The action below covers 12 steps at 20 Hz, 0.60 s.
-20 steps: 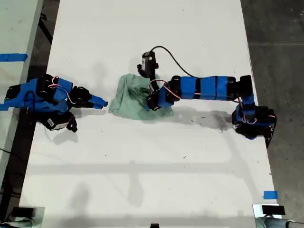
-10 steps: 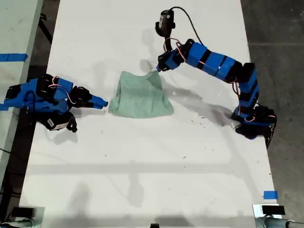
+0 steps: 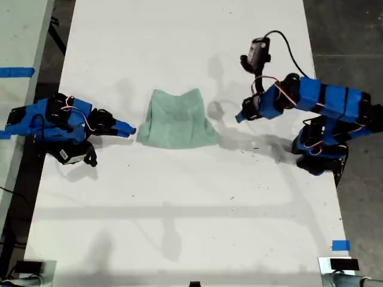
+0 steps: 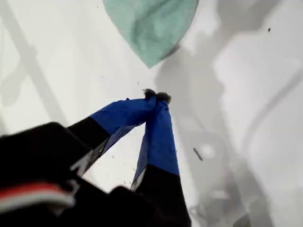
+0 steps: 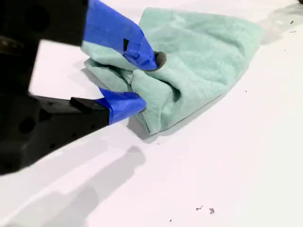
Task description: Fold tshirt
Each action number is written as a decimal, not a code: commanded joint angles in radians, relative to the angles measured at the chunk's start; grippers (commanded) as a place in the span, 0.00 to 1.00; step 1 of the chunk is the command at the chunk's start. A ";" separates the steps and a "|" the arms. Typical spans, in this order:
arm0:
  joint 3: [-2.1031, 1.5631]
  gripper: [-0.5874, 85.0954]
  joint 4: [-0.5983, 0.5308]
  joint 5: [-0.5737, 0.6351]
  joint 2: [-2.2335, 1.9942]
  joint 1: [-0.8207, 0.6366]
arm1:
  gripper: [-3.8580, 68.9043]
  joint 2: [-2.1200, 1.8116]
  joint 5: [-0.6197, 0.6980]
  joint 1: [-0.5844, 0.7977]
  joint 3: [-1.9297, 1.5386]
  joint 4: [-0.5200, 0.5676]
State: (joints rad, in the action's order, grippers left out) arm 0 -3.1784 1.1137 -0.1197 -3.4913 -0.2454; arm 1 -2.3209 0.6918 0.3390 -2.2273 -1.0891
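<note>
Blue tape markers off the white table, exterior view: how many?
2. One blue tape strip lies on the neighbouring surface at the exterior view's upper left edge; a second blue tape piece sits below it on the same surface. More may lie outside the frame.

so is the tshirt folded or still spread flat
Folded: the tshirt lies as a compact, layered bundle with no sleeves spread, a doubled edge showing in the second wrist view.

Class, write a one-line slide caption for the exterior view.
Mint tshirt on a white table, my open second gripper at its edge, my shut first gripper apart from it.
</note>
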 commanded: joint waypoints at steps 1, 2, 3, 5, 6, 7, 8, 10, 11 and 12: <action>-0.006 0.14 -0.012 0.006 -0.101 0.017 | 0.03 -0.472 -0.190 -0.115 -0.370 0.017; -0.006 0.14 -0.012 0.006 -0.101 0.017 | 0.03 -0.603 -0.256 -0.152 -0.482 0.006; -0.006 0.14 -0.012 0.006 -0.101 0.017 | 0.03 -0.724 -0.327 -0.187 -0.580 -0.018; -0.006 0.14 -0.012 0.006 -0.101 0.017 | 0.03 -1.006 -0.449 -0.233 -0.778 -0.091; -0.006 0.14 -0.012 0.006 -0.101 0.017 | 0.03 -1.177 -0.489 -0.245 -0.842 -0.175; -0.005 0.14 -0.011 0.006 -0.104 0.017 | 0.03 -1.127 -0.526 -0.245 -0.839 -0.178; -0.005 0.14 -0.011 0.006 -0.107 0.017 | 0.03 -1.097 -0.574 -0.233 -0.838 -0.183; -0.005 0.14 -0.011 0.006 -0.107 0.014 | 0.14 -1.123 -0.689 -0.239 -0.839 -0.178; -0.005 0.14 -0.011 0.006 -0.107 0.012 | 0.17 -1.155 -0.644 -0.253 -0.841 -0.172; -0.005 0.14 -0.011 0.006 -0.107 0.011 | 0.17 -1.163 -0.511 -0.253 -0.841 -0.173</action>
State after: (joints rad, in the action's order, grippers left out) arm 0 -3.1784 1.1137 -0.1197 -3.4913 -0.2454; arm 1 -3.3763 0.0629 0.1043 -3.0664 -1.2241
